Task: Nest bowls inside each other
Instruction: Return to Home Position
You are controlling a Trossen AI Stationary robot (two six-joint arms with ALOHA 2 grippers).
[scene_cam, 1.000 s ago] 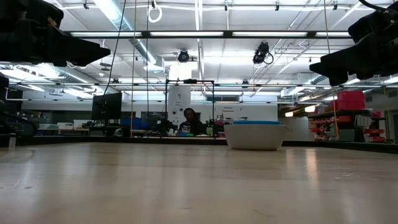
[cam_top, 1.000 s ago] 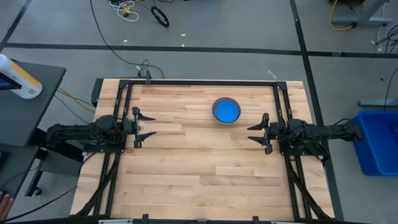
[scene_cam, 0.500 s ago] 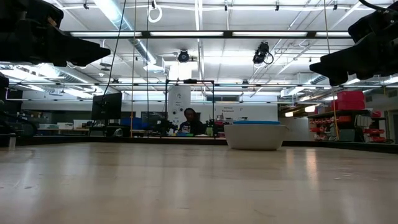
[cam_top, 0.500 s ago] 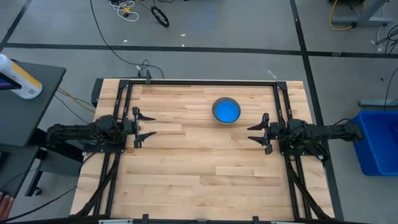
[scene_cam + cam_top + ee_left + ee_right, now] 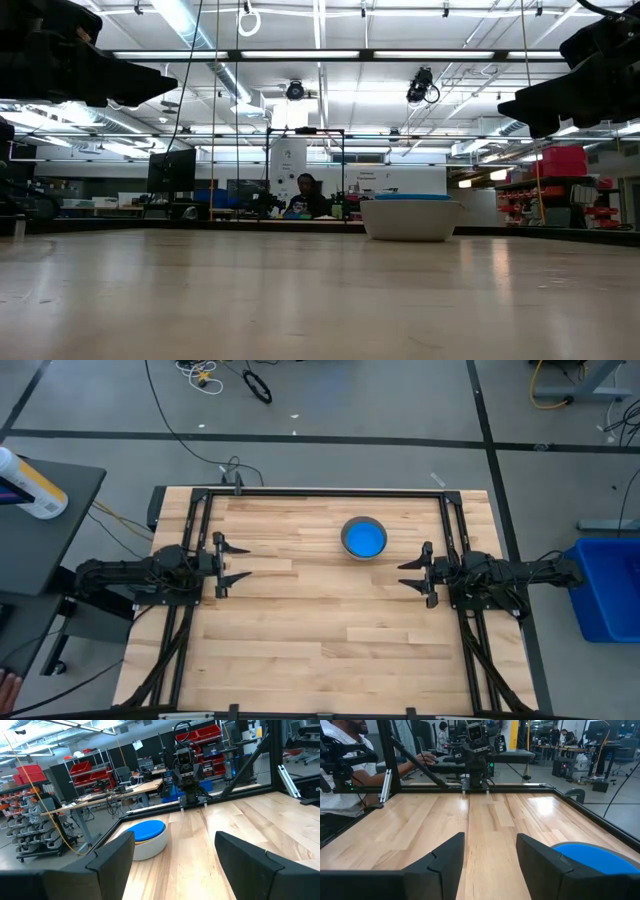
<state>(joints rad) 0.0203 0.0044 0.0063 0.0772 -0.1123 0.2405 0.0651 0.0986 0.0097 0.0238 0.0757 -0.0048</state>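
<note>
Bowls (image 5: 363, 538) nested, well apart from left jaws, nearer right jaws; both spread.

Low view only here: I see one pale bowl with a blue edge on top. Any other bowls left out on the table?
Observer: None shows from above: just the bowl stack on the table, a grey rim around light blue.
Operator: Grippers holding anything?
Observer: The left gripper is open and empty over the table's left side.
Operator: And the right?
Observer: The right gripper is open and empty too, apart from the stack, toward the right side.
</note>
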